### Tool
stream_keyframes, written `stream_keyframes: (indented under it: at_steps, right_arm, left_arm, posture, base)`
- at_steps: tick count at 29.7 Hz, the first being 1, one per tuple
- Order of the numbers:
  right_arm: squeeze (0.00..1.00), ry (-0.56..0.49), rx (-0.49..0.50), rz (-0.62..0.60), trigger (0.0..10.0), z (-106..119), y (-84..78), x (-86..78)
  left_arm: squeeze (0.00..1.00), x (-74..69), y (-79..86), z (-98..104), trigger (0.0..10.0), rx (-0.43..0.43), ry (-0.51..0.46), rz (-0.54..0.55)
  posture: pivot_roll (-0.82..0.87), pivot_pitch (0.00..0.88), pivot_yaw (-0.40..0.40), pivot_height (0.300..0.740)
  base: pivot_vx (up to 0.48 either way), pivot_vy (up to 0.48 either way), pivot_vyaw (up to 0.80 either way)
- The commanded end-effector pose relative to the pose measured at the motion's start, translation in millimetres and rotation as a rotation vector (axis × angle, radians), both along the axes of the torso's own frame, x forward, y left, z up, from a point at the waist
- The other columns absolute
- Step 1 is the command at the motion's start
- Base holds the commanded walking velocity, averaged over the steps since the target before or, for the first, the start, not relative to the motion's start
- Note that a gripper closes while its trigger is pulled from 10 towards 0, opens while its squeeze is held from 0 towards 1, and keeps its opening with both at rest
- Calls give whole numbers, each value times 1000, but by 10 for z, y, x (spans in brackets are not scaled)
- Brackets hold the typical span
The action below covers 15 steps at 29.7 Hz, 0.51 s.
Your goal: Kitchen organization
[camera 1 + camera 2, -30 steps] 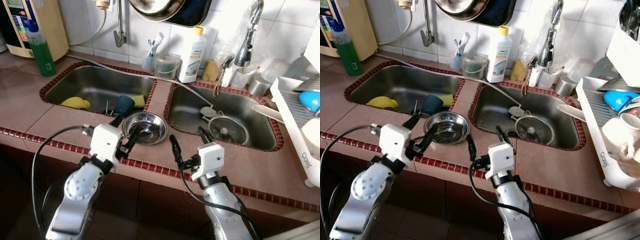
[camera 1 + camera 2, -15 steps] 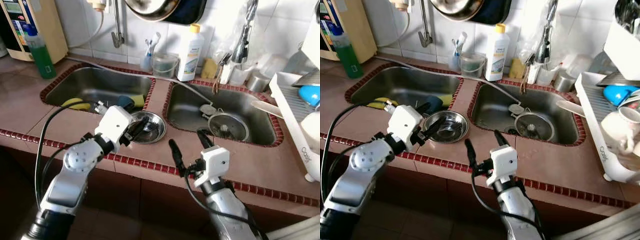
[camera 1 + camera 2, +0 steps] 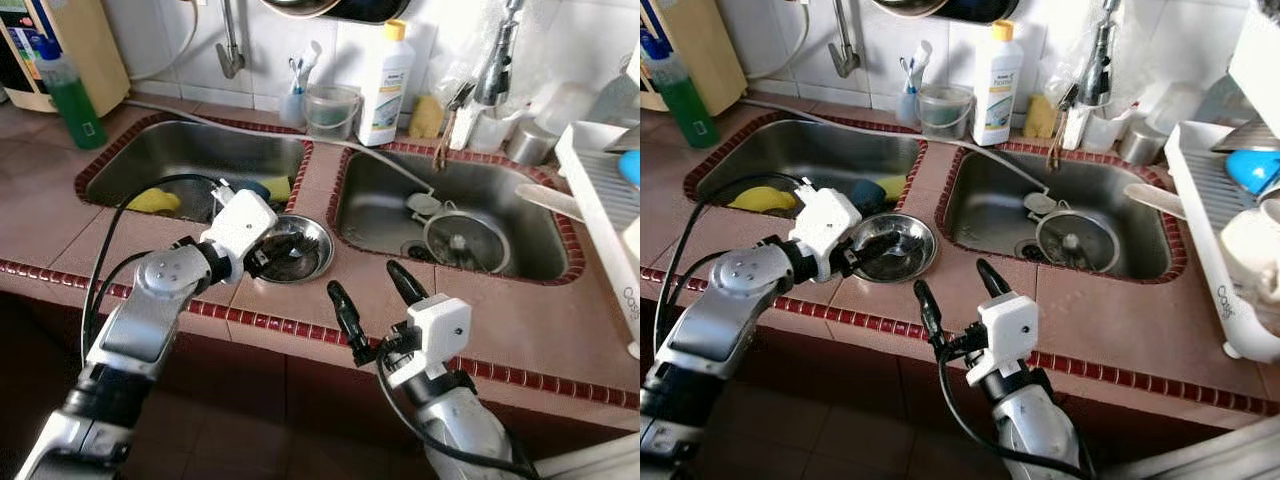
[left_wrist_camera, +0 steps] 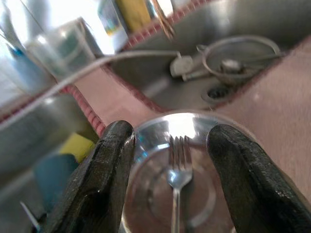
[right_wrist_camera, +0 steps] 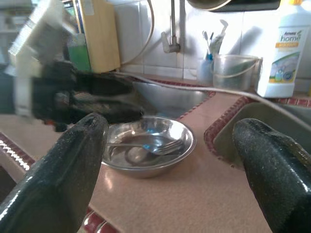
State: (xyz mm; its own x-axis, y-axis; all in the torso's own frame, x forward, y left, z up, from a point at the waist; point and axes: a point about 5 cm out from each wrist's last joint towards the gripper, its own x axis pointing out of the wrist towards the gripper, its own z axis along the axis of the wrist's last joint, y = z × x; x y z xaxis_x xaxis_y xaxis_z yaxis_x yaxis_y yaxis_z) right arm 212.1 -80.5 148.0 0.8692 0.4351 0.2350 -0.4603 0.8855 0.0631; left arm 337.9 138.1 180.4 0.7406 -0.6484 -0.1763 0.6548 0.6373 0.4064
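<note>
Straddling the steel bowl [image 3: 296, 247] — left gripper [image 3: 268, 258], fingertips hidden behind its housing.

Bare counter [image 3: 520, 310] free; bowl [image 3: 300, 245], 2 sinks [image 3: 470, 200] block beyond.

A lived-in home kitchen, seen at its washing-up corner.

A tiled tabletop [image 3: 60, 225] edged in small dark-red tiles holds 2 steel sinks: the left sink [image 3: 190, 165] at upper left of the frame with yellow sponges in it, the right sink [image 3: 470, 215] at centre right with a round strainer [image 3: 460, 240]. White wall tiles [image 3: 270, 40] run along the top, with a tap [image 3: 230, 55] on them, a white detergent bottle [image 3: 385, 75], a cup of toothbrushes [image 3: 295, 95] and a green soap bottle [image 3: 65, 95] at upper left. A white dish rack [image 3: 605, 215] stands at the right edge, and a steel bowl [image 3: 295, 250] with a fork [image 5: 160, 145] sits between the sinks.
</note>
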Motion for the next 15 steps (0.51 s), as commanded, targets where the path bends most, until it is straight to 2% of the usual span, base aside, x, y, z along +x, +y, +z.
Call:
stream_keyframes:
  at_steps: [1,6,15]
  right_arm:
    - [0,0,10,11,10000,58,9,-50]
    - [0,17,22,18,10000,111,3,-137]
    - [0,56,32,14,10000,164,-1,-243]
  left_arm:
    - [0,54,-9,23,10000,20,18,-7]
    - [0,133,53,6,10000,71,38,9]
    - [0,183,149,4,10000,129,70,8]
  posture:
    - [-177,166,-5,732]
    - [-190,186,-1,732]
    - [-195,213,4,732]
  base:
    - [0,0,0]
    - [0,0,0]
    - [0,0,0]
